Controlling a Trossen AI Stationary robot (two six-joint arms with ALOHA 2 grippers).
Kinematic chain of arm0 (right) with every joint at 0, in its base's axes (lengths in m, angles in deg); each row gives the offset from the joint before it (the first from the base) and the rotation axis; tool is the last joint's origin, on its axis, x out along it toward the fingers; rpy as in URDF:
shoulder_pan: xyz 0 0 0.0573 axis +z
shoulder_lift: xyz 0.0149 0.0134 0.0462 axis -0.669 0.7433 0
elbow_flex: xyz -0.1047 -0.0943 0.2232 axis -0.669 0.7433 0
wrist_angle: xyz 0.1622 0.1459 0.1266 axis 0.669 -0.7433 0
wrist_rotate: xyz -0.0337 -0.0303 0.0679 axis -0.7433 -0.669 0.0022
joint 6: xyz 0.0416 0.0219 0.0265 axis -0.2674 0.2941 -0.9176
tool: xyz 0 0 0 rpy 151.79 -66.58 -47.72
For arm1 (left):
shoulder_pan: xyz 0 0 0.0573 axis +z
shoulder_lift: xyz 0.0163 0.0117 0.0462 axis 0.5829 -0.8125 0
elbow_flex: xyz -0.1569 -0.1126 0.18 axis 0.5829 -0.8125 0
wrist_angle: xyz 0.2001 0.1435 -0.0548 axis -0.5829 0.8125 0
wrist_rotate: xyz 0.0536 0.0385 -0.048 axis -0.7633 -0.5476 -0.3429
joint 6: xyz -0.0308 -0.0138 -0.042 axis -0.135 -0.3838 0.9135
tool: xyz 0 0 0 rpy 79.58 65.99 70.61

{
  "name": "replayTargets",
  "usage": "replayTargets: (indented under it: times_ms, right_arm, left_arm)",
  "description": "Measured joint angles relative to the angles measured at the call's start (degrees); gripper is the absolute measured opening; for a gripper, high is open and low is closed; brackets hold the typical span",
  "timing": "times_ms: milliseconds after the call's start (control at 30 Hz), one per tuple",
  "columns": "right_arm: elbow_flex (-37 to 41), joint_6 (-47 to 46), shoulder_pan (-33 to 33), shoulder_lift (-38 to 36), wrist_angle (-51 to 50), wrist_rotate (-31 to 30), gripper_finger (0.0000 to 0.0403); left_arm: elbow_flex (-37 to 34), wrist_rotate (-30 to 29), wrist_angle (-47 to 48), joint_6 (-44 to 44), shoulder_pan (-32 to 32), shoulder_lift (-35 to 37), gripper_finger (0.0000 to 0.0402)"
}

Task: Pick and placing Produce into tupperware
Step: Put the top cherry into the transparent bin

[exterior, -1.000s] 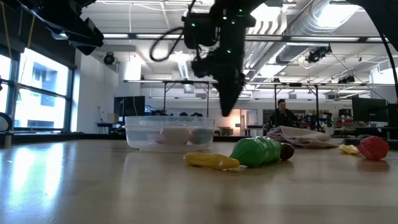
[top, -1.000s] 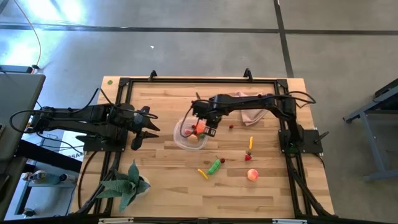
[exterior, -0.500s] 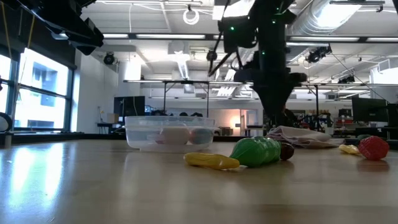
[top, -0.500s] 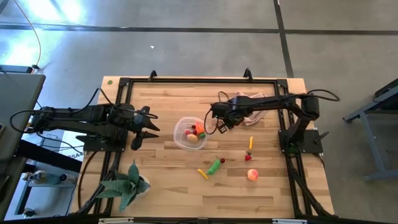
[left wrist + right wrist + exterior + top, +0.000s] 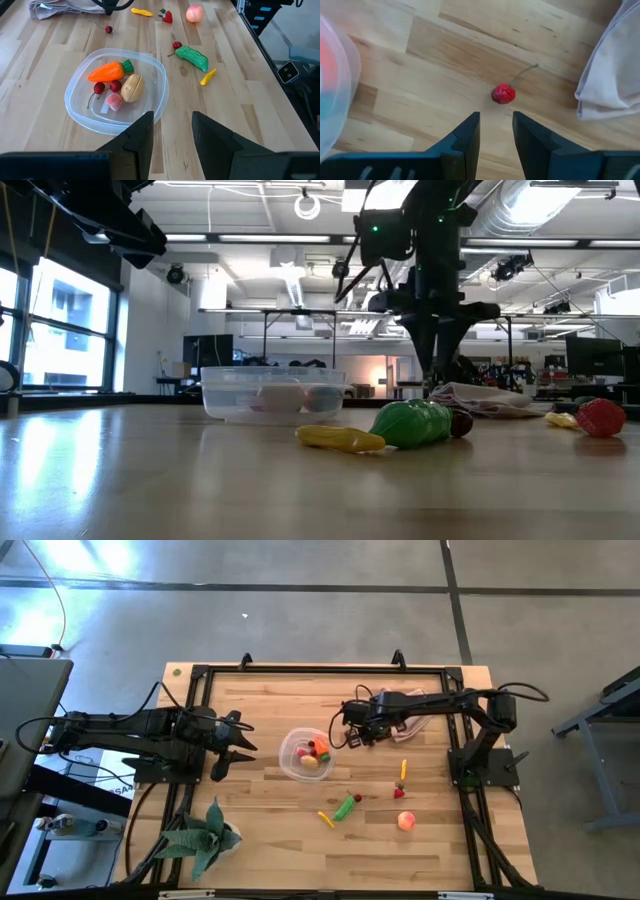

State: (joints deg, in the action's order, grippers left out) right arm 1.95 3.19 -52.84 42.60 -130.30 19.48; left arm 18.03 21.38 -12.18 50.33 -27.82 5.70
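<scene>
table: wooden, carries everything.
tupperware: mid-table, holding carrot, tan lump and berries.
right gripper: just beside the tupperware's rim, fingers slightly parted, empty; it was above the tupperware a second ago.
cherry: just ahead of the right gripper's fingertips, near the pink cloth.
left gripper: waits on the tupperware's other side, slightly parted, empty.

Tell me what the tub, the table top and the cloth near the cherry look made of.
Tub: clear thin plastic with a whitish rim; the produce and wood show through it.
Table top: light wood planks, smooth and slightly shiny; grain and seams are visible.
Cloth: soft woven fabric, pale pinkish, lying in rumpled folds.
Cherry: probably moulded plastic, red with a wrinkled skin.
</scene>
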Motion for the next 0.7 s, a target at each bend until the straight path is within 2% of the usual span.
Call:
replayTargets:
  times_ms: [167, 367, 533, 700]
  right_arm:
    - [0.0, -2.1, 0.0, 0.1, -0.3, 0.0, 0.0111]
    - [0.0, -6.5, 1.0, 0.1, -0.8, -1.3, 0.0139]
    - [0.0, -14.4, 1.9, 0.1, -0.8, -4.3, 0.0163]
    - [0.0, -23.0, 3.0, 0.2, -0.7, -5.7, 0.0169]
  left_arm:
    - [0.0, 0.0, 0.0, 0.0, 0.0, 0.0, 0.0122]
    - [0.0, 0.0, 0.0, 0.0, 0.0, 0.0, 0.0122]
    - [0.0, 0.0, 0.0, 0.0, 0.0, 0.0, 0.0122]
    - [0.0, 0.0, 0.0, 0.0, 0.0, 0.0, 0.0122]
